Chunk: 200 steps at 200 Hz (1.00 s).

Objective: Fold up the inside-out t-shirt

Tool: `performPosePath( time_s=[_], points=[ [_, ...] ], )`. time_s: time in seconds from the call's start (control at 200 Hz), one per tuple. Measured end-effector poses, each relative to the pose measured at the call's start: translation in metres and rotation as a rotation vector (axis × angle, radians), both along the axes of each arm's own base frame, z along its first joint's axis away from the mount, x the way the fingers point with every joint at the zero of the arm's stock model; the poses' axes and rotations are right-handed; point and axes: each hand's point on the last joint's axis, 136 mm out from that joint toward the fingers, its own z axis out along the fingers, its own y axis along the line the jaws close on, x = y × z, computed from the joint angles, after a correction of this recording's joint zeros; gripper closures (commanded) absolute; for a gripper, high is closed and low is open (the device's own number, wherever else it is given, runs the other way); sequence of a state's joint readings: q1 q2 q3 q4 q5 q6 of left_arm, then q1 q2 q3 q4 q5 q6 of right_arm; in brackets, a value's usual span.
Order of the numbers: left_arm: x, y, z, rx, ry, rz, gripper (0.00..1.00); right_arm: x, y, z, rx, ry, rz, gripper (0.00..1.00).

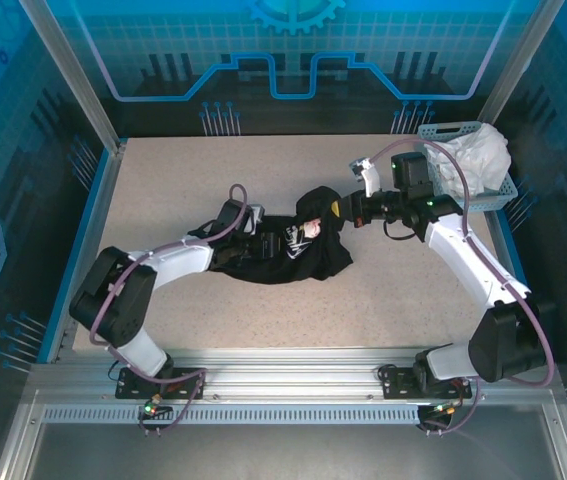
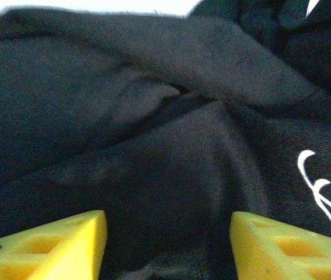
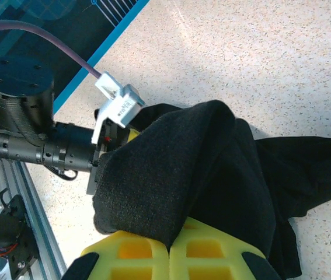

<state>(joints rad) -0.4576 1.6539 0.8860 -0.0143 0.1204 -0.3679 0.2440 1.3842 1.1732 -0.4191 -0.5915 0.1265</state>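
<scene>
Blue glowing walls are being seen around a speckled beige counter (image 1: 213,180). A large black cloth t-shirt (image 1: 293,250) is lying bunched up in the middle of the counter, between the two arms, with its small red-and-white print (image 1: 303,232) showing on top. One fold at the far right side of the shirt is being pinched by the right gripper (image 3: 168,248), whose yellow fingers are pressed together on the cloth. That fold is being held up off the counter, most likely so that the crumpled cloth can be pulled open and spread flat.

The left gripper (image 2: 168,224) is being held low over the left part of the shirt. Its yellow fingers (image 2: 54,245) are spread apart, with dark cloth lying between them, and nothing is being squeezed there yet. It is probably being placed there so that a second bit of cloth can be grabbed.

A white cloth garment (image 1: 478,160) is sitting in a pale plastic basket (image 1: 443,130) at the far right corner, well apart from the shirt. No fold is being made yet; the shirt is judged to need flattening first.
</scene>
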Motion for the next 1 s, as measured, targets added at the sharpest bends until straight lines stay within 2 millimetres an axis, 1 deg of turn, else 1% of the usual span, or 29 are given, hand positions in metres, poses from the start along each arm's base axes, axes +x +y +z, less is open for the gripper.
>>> performPosePath(
  time_s=[0.075,0.19,0.32,0.435,0.545,0.63,0.76,0.855,0.93,0.965,1.0],
  points=[
    [-0.001,-0.007,-0.009,-0.020,0.040,-0.018,0.55,0.002,-0.003,-0.001,-0.004,0.002,-0.014,1.00],
    [-0.007,-0.016,-0.018,-0.068,0.096,-0.043,0.56,0.005,-0.007,-0.001,-0.005,0.005,-0.033,1.00],
    [-0.011,-0.027,-0.022,-0.129,0.135,-0.068,0.48,0.007,-0.009,-0.003,-0.005,0.013,-0.041,1.00],
    [-0.010,-0.033,-0.016,-0.170,0.134,-0.074,0.42,0.007,-0.009,-0.005,-0.006,0.018,-0.042,1.00],
    [-0.010,-0.036,-0.012,-0.203,0.126,-0.075,0.40,0.008,-0.009,-0.005,-0.006,0.020,-0.042,1.00],
    [-0.015,-0.037,-0.010,-0.224,0.120,-0.083,0.38,0.008,-0.009,-0.005,-0.006,0.020,-0.043,1.00],
    [-0.018,-0.039,-0.008,-0.231,0.117,-0.095,0.36,0.008,-0.009,-0.005,-0.007,0.019,-0.043,1.00],
    [-0.023,-0.044,-0.009,-0.225,0.113,-0.118,0.36,0.009,-0.010,-0.006,-0.009,0.018,-0.046,1.00],
    [-0.029,-0.051,-0.010,-0.211,0.110,-0.146,0.40,0.011,-0.010,-0.007,-0.014,0.015,-0.052,1.00],
    [-0.032,-0.053,-0.011,-0.198,0.108,-0.158,0.45,0.012,-0.011,-0.007,-0.016,0.014,-0.055,1.00],
    [-0.035,-0.055,-0.013,-0.184,0.107,-0.170,0.52,0.013,-0.011,-0.008,-0.016,0.015,-0.058,1.00]
  ],
)
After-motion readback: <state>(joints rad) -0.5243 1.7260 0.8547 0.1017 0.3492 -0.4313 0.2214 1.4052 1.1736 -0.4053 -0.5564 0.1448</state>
